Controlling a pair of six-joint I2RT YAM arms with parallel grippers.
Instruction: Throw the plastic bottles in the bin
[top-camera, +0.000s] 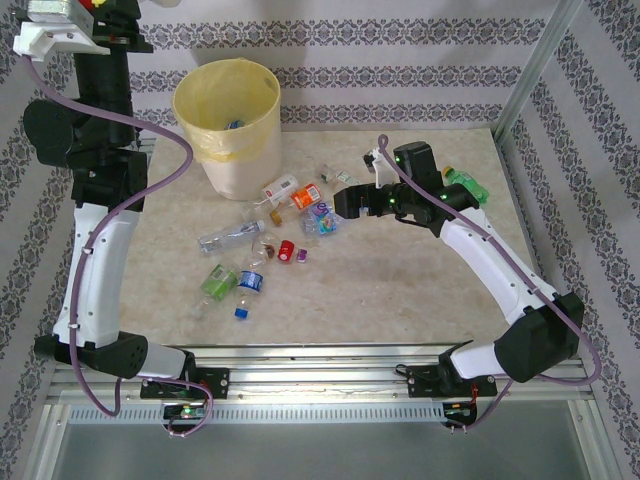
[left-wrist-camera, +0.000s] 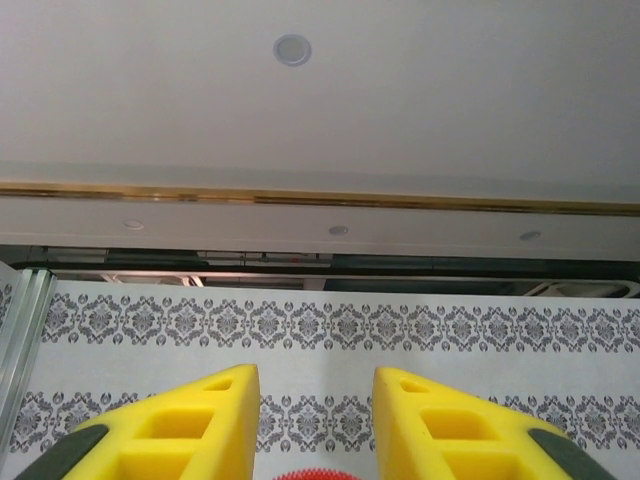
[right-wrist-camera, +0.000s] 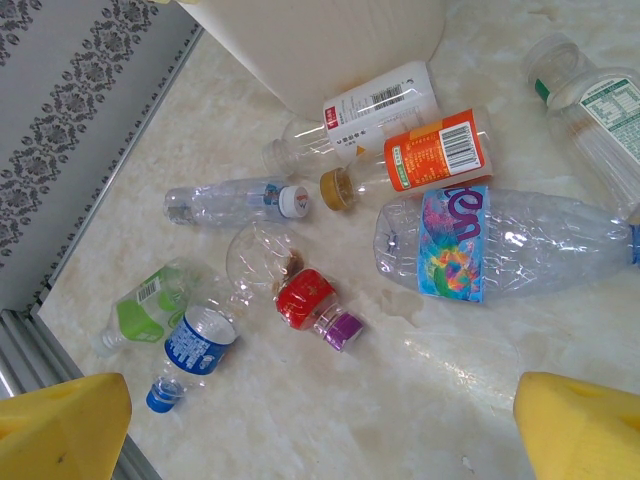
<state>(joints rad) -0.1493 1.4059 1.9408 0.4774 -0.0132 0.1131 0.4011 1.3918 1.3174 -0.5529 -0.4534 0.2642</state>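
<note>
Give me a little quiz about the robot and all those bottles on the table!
1. True or false: the right claw is wide open.
2. What colour is the bag lining the bin? A) blue B) yellow C) black
3. Fill in the gap: the purple-capped bottle wears a ___ label.
Key: 1 true; 2 B; 3 red.
</note>
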